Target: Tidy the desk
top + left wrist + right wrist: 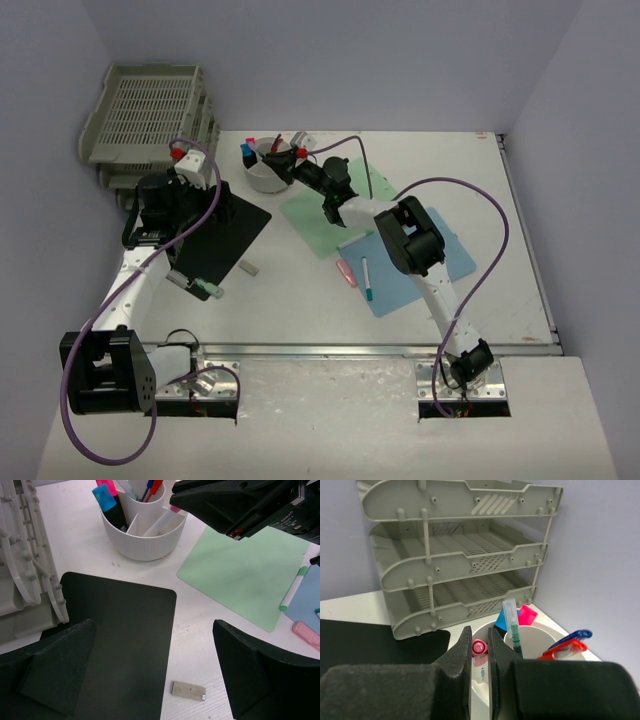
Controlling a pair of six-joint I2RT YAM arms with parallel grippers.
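Observation:
The white desk (pixel 300 310) holds a white pen cup (pixel 262 172) at the back, also in the left wrist view (pixel 145 540). My right gripper (pixel 292 166) hangs over the cup. Its jaws (pixel 479 630) stand a narrow gap apart around a pink-capped marker (pixel 479 648) that reaches down into one compartment. My left gripper (pixel 190 225) is open and empty above the black mat (pixel 115 645). A small grey block (pixel 189 690) lies on the desk beside the mat, between my left fingers and below them.
Grey stacked trays (pixel 150 115) stand at the back left. A green sheet (pixel 325 220) and a blue sheet (pixel 415 265) lie mid-desk, with a pink eraser (pixel 346 272) and a green-capped pen (pixel 367 280). Another marker (pixel 203 289) lies by the mat's front.

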